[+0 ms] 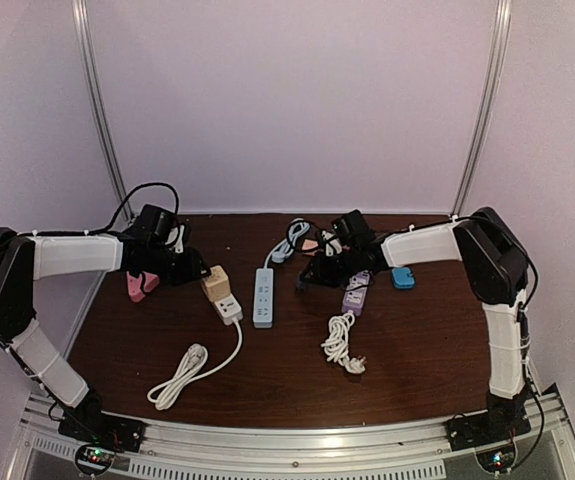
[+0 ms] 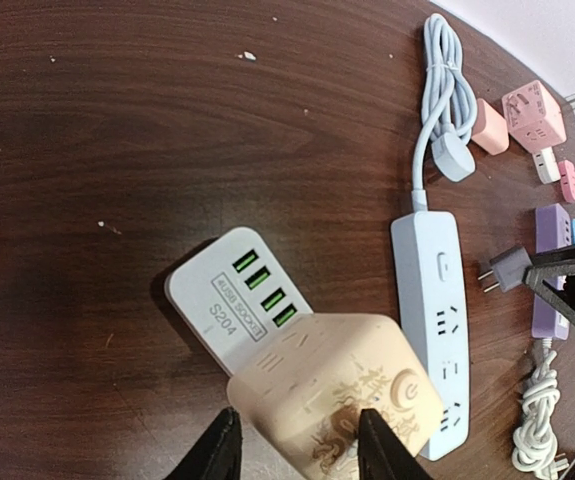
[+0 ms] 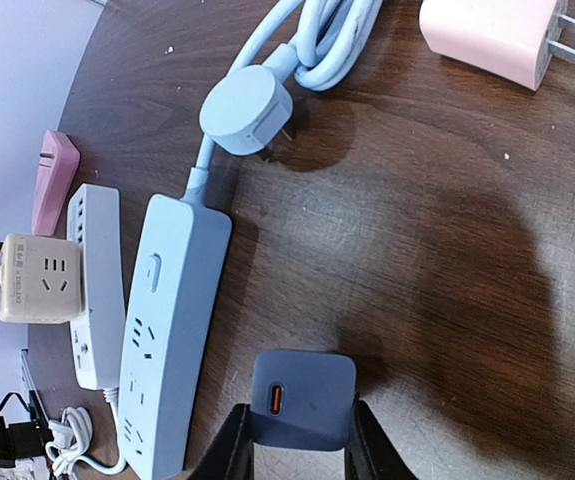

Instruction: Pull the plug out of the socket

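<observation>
Small slate-blue plastic charger plug [image 3: 302, 398], showing an orange-lined port, is hanging free with prongs bare, just beside the lilac plastic socket strip [image 1: 356, 295], which is lying flat.

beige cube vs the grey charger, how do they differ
The beige cube is tan with socket slots on its faces; the grey charger is blue-grey with one orange port. The cube sits against the white strip; the charger touches no strip, its pins bare. Shared: both are boxy and each sits between a gripper's fingers, cube in the left gripper, charger in the right gripper.
</observation>
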Motion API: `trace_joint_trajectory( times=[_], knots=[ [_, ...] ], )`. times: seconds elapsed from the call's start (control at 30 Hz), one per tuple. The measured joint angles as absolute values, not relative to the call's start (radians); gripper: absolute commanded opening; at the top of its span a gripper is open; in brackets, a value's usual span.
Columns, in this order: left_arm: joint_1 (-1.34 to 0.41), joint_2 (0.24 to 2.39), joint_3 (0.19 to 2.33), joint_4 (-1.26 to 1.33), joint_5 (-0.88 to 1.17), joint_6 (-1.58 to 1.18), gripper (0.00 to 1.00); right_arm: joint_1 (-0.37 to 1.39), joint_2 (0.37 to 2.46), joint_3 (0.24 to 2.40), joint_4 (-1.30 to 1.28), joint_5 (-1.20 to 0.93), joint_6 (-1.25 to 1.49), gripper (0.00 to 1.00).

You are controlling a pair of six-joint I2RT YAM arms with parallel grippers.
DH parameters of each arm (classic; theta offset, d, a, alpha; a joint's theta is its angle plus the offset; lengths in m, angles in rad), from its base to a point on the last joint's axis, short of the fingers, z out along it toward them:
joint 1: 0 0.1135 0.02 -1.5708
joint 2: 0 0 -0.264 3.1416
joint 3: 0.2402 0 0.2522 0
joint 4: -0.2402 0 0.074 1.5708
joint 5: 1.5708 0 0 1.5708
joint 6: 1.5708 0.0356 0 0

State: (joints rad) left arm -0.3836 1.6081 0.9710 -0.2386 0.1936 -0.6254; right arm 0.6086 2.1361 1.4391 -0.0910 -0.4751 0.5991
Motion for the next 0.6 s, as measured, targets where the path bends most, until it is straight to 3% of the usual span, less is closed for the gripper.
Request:
trace_joint_trajectory(
  times=[0.43, 0.6],
  knots=[
    [-0.389, 1.608, 0.979, -0.247, 0.19, -0.617, 0.4, 0.608, 2.115, 1.433, -0.16, -0.394, 0.564, 0.57],
    [-0.397, 1.603, 0.994, -0.289, 0.18, -0.599, 0.51, 0.612, 2.114, 1.439, -0.207, -0.35, 0.538, 0.6]
  ],
)
